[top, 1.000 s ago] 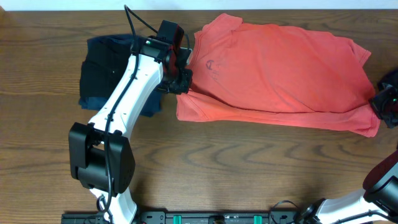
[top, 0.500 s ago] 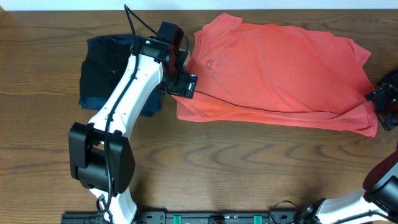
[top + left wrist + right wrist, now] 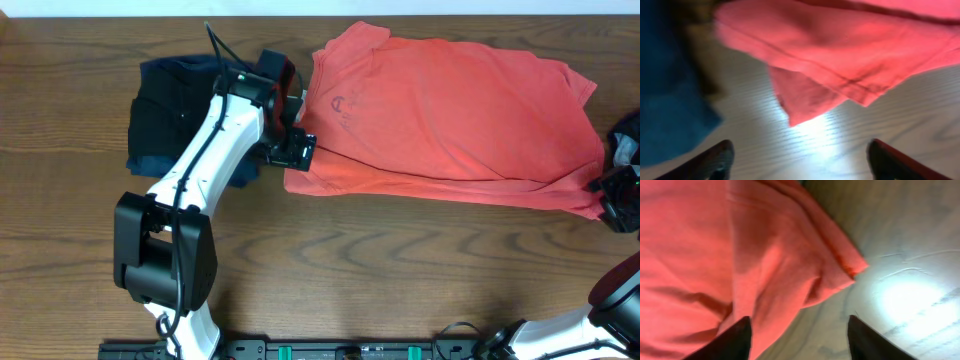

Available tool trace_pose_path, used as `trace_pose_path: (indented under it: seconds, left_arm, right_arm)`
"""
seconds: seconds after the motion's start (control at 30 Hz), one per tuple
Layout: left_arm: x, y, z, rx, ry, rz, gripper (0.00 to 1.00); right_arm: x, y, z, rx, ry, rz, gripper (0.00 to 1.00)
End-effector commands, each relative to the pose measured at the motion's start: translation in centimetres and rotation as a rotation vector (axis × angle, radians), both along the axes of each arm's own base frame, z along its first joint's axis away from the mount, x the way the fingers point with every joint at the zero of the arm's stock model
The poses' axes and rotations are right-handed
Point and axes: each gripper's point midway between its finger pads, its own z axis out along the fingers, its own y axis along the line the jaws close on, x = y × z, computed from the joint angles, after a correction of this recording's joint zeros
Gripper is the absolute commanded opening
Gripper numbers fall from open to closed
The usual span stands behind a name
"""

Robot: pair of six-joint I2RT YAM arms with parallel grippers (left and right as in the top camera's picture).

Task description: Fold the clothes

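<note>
As left gripper [image 3: 802, 160], right gripper [image 3: 800, 337] gape, shirt [image 3: 450, 110] edges seem free.

Dark brown wood-grain table [image 3: 400, 260]; pale strip [image 3: 100, 6] along far edge; black rail [image 3: 330, 350] at near edge; bright glare [image 3: 815, 127] on wood, wrist views.

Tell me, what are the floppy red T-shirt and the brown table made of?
The floppy red T-shirt looks like soft knitted cloth, probably cotton: matte, with wrinkles, drooping folds and stitched hems. The brown table looks like wood or a wood-look laminate: wavy grain lines, and smooth enough to show a bright glare.
</note>
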Motion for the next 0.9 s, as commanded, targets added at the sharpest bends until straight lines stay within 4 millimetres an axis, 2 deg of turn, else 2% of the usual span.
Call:
trace_pose_path:
  seconds: [0.0,0.1,0.23,0.47,0.53,0.67,0.73,0.8,0.87]
  left_arm:
    - [-1.0,-2.5,-0.3,-0.145,0.054,-0.015,0.81]
    - [-1.1,-4.2,0.0,-0.201,0.044,-0.045,0.82]
    - [-2.2,-6.2,-0.3,-0.189,0.041,-0.130,0.86]
    - [-4.5,-7.2,-3.8,-0.071,0.112,-0.179,0.85]
    - [-4.8,-7.3,-4.6,-0.061,0.133,-0.183,0.80]
    - [-4.6,-7.4,-5.8,-0.054,0.143,-0.182,0.61]
    - [-4.2,-7.5,-6.1,-0.058,0.134,-0.183,0.57]
    - [-3.8,-7.8,-6.4,-0.063,0.121,-0.185,0.49]
    - [-3.6,-7.9,-6.5,-0.067,0.114,-0.183,0.36]
  right_arm:
    - [1.4,3.2,-0.4,0.097,-0.048,0.068,0.55]
    - [2.4,4.8,-0.8,0.090,-0.051,0.131,0.61]
    - [3.5,6.0,-0.8,0.078,-0.064,0.184,0.61]
    - [3.6,6.3,-0.8,0.078,-0.064,0.191,0.61]
    - [3.6,6.3,-0.8,0.080,-0.063,0.192,0.61]
    - [3.6,6.3,-0.8,0.079,-0.063,0.192,0.61]
    - [3.6,6.3,-0.8,0.079,-0.063,0.192,0.61]
    - [3.6,6.3,-0.8,0.079,-0.063,0.192,0.61]
    - [3.6,6.3,-0.8,0.079,-0.063,0.192,0.61]
